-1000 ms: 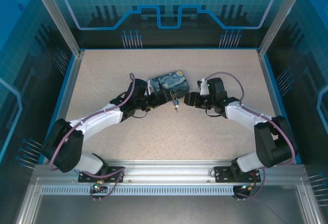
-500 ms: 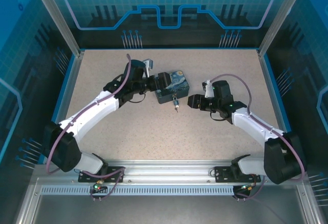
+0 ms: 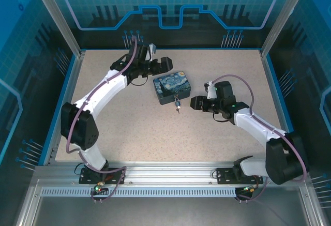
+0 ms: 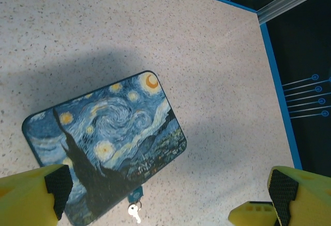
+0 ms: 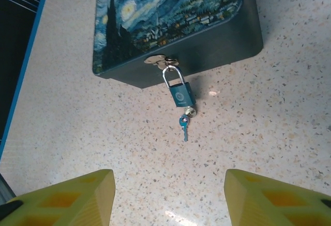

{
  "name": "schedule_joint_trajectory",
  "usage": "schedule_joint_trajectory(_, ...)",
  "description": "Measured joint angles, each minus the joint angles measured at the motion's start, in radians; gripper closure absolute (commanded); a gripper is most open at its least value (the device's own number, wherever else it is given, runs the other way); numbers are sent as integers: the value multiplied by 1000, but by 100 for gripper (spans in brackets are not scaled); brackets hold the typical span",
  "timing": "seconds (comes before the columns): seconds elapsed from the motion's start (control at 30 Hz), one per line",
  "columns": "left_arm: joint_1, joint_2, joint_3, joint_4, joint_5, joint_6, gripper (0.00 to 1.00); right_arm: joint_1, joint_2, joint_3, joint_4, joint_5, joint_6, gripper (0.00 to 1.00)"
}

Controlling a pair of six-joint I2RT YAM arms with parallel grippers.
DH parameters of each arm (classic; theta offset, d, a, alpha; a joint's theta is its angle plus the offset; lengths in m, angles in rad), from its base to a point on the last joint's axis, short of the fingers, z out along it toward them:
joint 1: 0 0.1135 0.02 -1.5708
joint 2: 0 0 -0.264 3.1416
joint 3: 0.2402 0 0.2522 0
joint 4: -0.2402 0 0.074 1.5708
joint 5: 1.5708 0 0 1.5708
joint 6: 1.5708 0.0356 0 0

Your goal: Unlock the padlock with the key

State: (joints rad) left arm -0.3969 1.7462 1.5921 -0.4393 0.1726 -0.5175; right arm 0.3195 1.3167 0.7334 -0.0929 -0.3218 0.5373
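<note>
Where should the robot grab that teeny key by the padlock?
Probably the free end of the key, the bit pointing away from the padlock. It lies flat on the table, so the right hand, open and facing it, could come straight in from that end and pinch its thin sides.

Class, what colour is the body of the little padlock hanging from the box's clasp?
The padlock body is teal blue; the right wrist view shows it best.

Before the box [image 5: 170,14] lies the padlock [image 5: 181,94]; just nearer — the key [image 5: 184,126].
</note>
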Motion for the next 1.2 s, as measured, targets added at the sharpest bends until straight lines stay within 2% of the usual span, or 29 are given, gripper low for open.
schedule_joint_trajectory(0.33, 0, 110, -3, 107, -29, -57, 1, 8, 209, 7, 119, -26, -35, 44)
schedule_joint_trajectory(0.47, 1, 88, -51, 140, -104, -57, 1, 33, 274, 37, 151, -19, -42, 47)
schedule_joint_trajectory(0.6, 2, 49, -130, 106, -201, -56, 1, 74, 325, 71, 183, 6, -61, 48)
schedule_joint_trajectory(0.7, 8, 47, -148, 98, -235, -56, 1, 109, 357, 88, 206, 30, -92, 49)
schedule_joint_trajectory(1.2, 34, 68, -150, 97, -219, -59, 1, 127, 491, 111, 293, 78, -139, 48)
